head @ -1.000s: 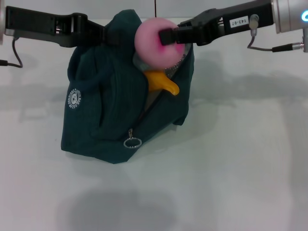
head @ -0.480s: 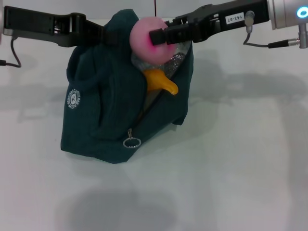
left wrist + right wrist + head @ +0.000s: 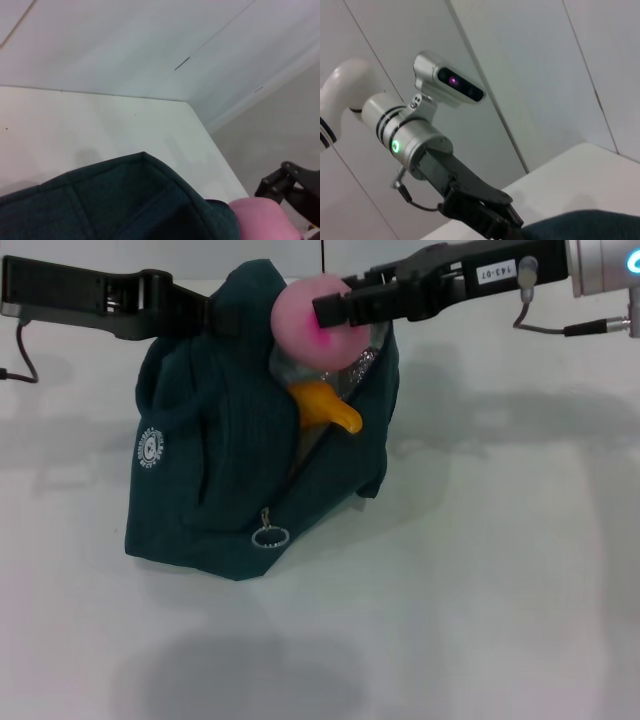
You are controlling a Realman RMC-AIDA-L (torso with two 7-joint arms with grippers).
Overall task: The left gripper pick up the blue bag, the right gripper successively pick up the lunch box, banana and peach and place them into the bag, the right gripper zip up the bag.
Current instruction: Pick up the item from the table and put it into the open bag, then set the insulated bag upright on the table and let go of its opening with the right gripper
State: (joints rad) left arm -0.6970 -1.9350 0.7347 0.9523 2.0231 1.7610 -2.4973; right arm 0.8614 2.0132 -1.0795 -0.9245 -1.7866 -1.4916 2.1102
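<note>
1. You are seeing the right hand [image 3: 325,312] reaching in from the right at the top of the head view, its prongs opening to let go of the peach [image 3: 308,308] on its right side.
2. The peach is hanging directly over the open mouth of the blue bag [image 3: 235,455], touching or just above the rim; which one, you cannot tell.
3. The left hand [image 3: 218,316] is coming in from the left at the same height, its tip sitting against the bag's upper edge just left of the peach. It is apparently pinching the fabric there, with the bag's top pulled up toward it.
4. The banana [image 3: 322,406] is poking out of the opening just below the peach, one end jutting toward the right.
5. The bag is sitting on the white desk [image 3: 480,570], its ring zipper pull [image 3: 268,536] hanging low on the front.
</note>
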